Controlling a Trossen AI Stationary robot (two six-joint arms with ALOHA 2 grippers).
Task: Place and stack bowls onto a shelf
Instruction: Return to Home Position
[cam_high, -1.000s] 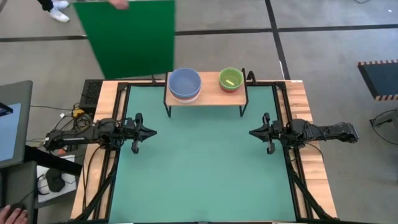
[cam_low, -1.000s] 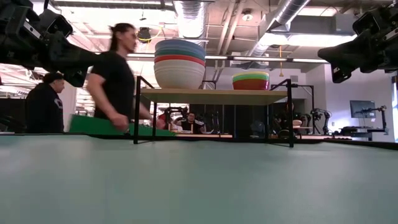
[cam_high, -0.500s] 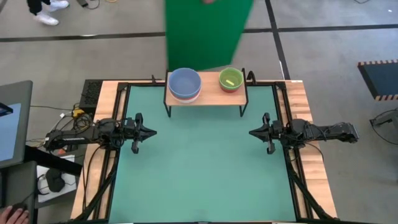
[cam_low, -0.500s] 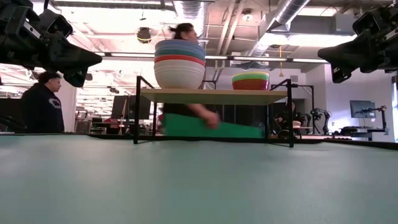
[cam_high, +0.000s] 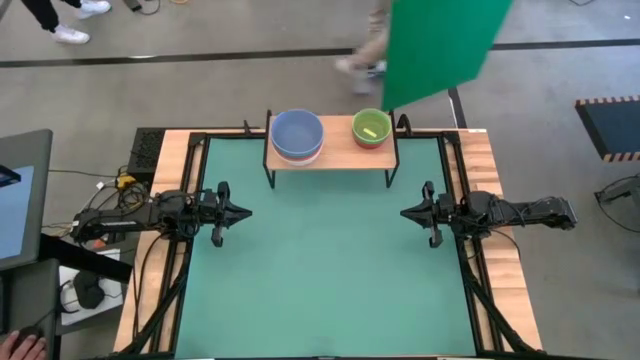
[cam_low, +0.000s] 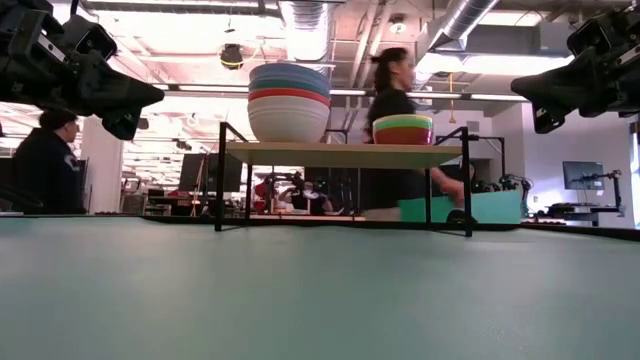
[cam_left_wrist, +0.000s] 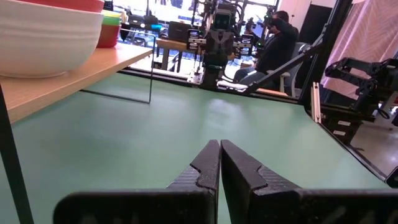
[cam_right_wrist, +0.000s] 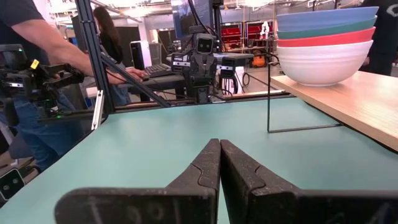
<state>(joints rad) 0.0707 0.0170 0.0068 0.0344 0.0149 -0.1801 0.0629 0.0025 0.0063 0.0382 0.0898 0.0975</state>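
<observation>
Before the light-wood, black-legged shelf (cam_high: 338, 156), the left pincer (cam_high: 243, 211) and right pincer (cam_high: 405, 213) hang over the green desk (cam_high: 330, 280), fingers pressed together. On the shelf stand a large stack (cam_high: 297, 134) of plain round plastic bowls, white below and pale blue on top, and beside it a small stack (cam_high: 371, 127), green-topped.

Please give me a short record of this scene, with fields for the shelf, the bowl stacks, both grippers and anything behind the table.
shelf: at the far edge of the green mat, bearing two stacks
large stack: on the shelf's left part; four bowls, white lowest, then red, dark teal, pale blue on top
small stack: on the shelf's right part; red lowest, green on top
left gripper: jaws shut, holding nothing, at the mat's left side
right gripper: jaws shut, holding nothing, at the mat's right side
behind the table: a person carrying a green board
</observation>
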